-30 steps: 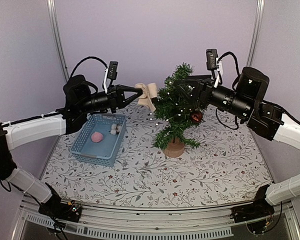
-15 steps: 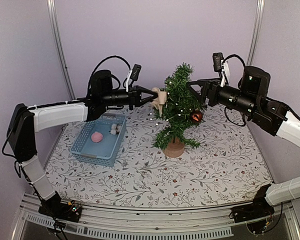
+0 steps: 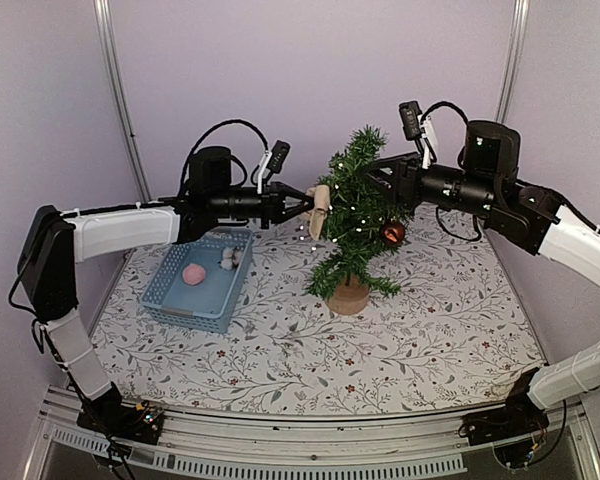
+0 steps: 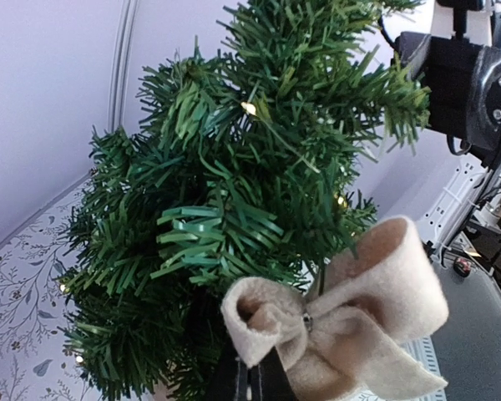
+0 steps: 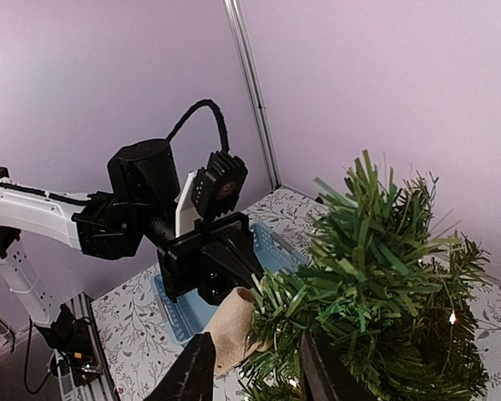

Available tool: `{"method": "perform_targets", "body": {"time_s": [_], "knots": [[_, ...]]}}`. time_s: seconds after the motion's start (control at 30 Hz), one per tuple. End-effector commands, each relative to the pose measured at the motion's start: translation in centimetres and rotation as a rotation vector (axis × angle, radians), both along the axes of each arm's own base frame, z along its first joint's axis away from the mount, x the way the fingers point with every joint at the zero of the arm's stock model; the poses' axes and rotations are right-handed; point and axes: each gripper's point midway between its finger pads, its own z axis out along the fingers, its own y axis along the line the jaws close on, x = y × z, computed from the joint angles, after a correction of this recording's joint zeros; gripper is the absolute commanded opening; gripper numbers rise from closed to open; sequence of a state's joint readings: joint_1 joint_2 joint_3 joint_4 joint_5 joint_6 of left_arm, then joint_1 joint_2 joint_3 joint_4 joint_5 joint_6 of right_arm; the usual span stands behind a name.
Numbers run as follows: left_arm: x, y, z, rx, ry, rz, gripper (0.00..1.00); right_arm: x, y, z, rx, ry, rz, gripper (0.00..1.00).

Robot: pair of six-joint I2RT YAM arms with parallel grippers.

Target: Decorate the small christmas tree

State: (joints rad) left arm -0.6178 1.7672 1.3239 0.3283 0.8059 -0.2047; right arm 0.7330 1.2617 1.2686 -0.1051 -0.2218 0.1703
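Floral tabletop (image 3: 430, 330) carries everything. The small christmas tree (image 3: 355, 215) stands upright on its round wooden base near the tabletop's centre, a bit toward 12 o'clock, with tiny lights lit in the branches.

Blue basket (image 3: 185, 315) sits at 9 o'clock from the tree, well apart from it. Inside are a pink piece (image 3: 193, 273) and a small white cluster (image 3: 230, 258).

Right claw (image 3: 378, 172) reaches in from 3 o'clock at the tree's upper part. It is partly open, fingers (image 5: 192, 372) apart with bristle tips between them; can't tell if they pinch anything.

Left claw (image 3: 306, 199) comes in from 9 o'clock, clamped tight on a beige felt bow (image 4: 351, 326) held against the tree's mid branches.

Red ball ornament (image 3: 392, 233) hangs on the tree's 3 o'clock side.
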Motion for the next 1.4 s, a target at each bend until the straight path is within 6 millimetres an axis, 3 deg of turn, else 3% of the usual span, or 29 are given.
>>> {"method": "perform_targets", "body": {"time_s": [0.0, 0.27, 0.43, 0.83, 1.1, 1.37], "knots": [[-0.3, -0.2, 0.0, 0.014, -0.027, 0.008, 0.00, -1.0, 1.1, 0.7, -0.004, -0.018, 0.075, 0.37], [-0.4, -1.2, 0.1, 0.027, -0.043, 0.004, 0.00, -1.9, 4.7, 0.9, -0.115, -0.082, 0.058, 0.32], [-0.3, -1.3, 0.1, 0.029, -0.045, 0.009, 0.00, -1.3, 6.0, 0.2, -0.183, -0.085, 0.010, 0.29], [-0.3, -1.4, 0.7, 0.016, -0.059, 0.008, 0.00, 1.5, 8.1, -3.9, -0.330, 0.014, -0.164, 0.28], [-0.4, -1.4, 0.4, 0.016, -0.053, 0.000, 0.00, 2.5, 6.9, -7.6, -0.439, 0.102, -0.264, 0.26], [-0.5, -1.5, 0.3, 0.014, -0.056, -0.008, 0.00, 2.5, 4.3, -9.5, -0.506, 0.150, -0.359, 0.26]]}}
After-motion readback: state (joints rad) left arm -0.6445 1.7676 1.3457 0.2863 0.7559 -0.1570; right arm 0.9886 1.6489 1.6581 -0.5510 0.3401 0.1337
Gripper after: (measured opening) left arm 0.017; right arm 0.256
